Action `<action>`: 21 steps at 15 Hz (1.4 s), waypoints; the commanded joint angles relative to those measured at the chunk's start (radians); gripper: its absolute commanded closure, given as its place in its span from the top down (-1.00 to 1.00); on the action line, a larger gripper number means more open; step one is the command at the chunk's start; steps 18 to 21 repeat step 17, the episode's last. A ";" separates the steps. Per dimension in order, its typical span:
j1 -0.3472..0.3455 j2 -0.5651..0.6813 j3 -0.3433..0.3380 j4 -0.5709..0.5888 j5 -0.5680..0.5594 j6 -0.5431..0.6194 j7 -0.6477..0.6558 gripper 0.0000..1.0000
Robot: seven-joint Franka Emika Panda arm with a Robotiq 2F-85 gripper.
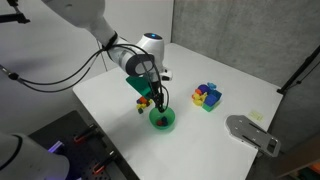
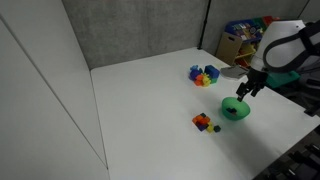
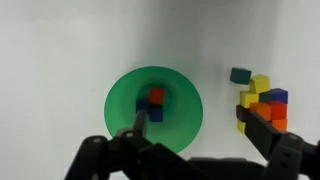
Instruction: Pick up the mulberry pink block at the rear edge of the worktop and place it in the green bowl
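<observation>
Gripper [image 3: 200,135] spread open, empty, over green bowl [image 3: 120,100].
Release looks done: lift straight up, clear of block cluster [image 3: 262,100] at 3 o'clock.

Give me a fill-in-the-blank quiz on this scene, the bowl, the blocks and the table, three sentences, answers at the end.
1. The bowl directly below the end effector is coloured ____.
2. In the wrist view, a red block and a ____ block lie inside that bowl.
3. The worktop that everything rests on is plain ____.

Missing words: green, blue, white.
</observation>
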State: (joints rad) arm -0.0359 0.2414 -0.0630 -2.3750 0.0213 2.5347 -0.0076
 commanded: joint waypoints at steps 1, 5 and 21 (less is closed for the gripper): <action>-0.008 -0.183 0.002 -0.060 -0.009 -0.151 -0.007 1.00; -0.005 -0.353 0.003 -0.056 -0.033 -0.330 0.013 1.00; -0.006 -0.549 0.014 0.005 -0.084 -0.559 0.030 1.00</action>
